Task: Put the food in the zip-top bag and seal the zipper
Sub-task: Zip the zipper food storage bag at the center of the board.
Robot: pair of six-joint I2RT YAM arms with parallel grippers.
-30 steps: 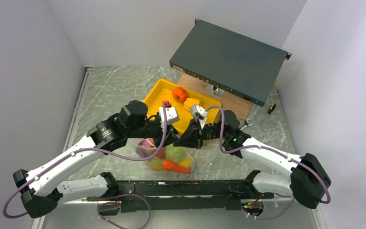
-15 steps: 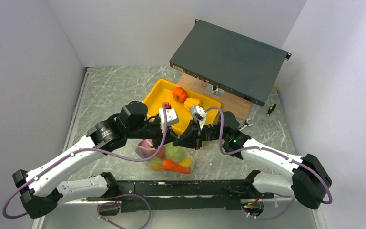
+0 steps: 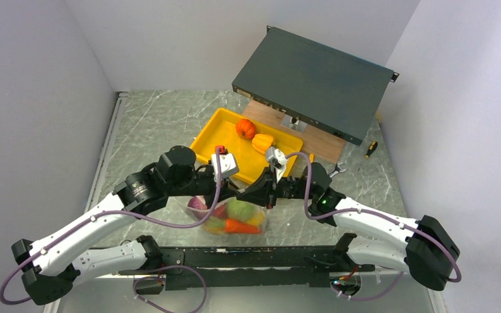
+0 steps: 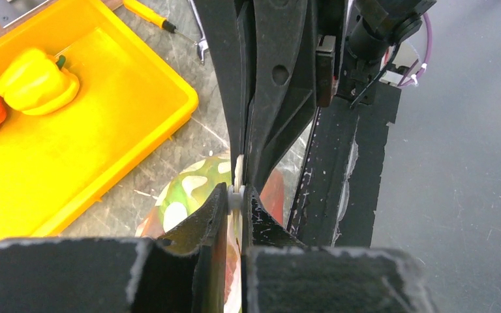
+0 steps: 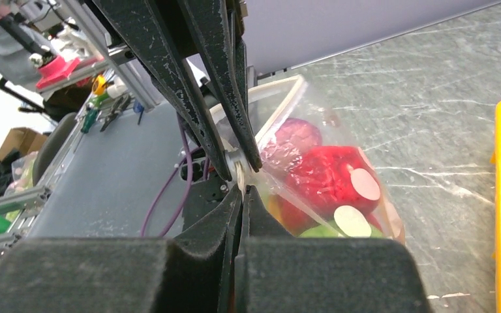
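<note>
Top external view: bag (image 3: 231, 220) of food (image 3: 240, 210) lies by the worktop's (image 3: 156, 124) near edge, left end effector (image 4: 236, 194) and right end effector (image 5: 241, 189) both clamped on its zipper (image 5: 280, 107); sealing seems underway, next likely sliding the pinches outward

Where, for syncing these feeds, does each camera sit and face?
Top external: above, behind the robot, looking down; left arm and right arm meet over the zip-top bag.
Left wrist: on the left arm, facing along left fingers toward the right arm; yellow tray beside.
Right wrist: facing along right fingers toward the left arm; food beyond.
Shared: both wrist views show all fingers pinching the zipper.
</note>
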